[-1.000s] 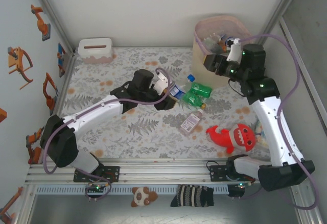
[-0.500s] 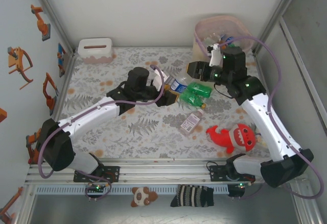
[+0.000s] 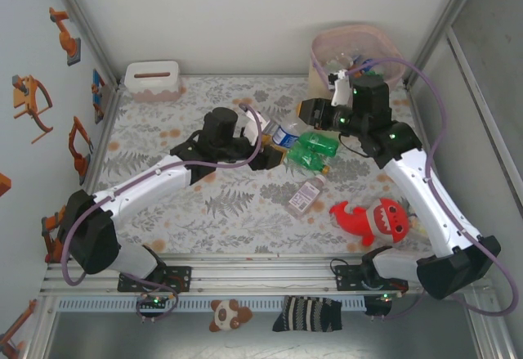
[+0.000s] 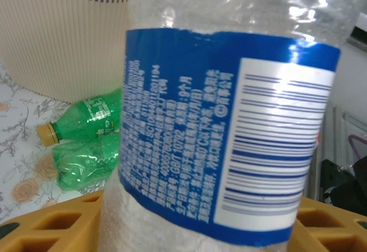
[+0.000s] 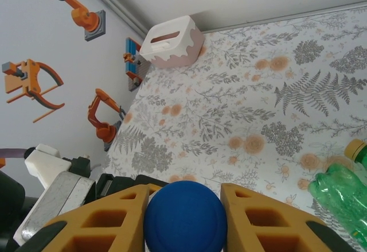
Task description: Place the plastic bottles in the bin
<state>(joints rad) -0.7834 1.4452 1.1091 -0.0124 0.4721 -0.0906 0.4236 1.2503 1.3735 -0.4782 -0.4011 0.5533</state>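
Right claw (image 5: 184,209) is clamped on the blue cap (image 5: 184,220) of the clear bottle (image 3: 283,136), near the bin (image 3: 359,29), on its left side. Left claw (image 4: 200,223) straddles the bottle body; can't tell if it's gripping or loose.

Blue-labelled clear bottle (image 3: 283,136) beside green bottles (image 3: 315,148)

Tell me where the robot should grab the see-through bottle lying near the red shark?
Probably across its middle, straight down from above. The bottle lies flat on its side, with bare table along both long sides, leaving room to straddle it.
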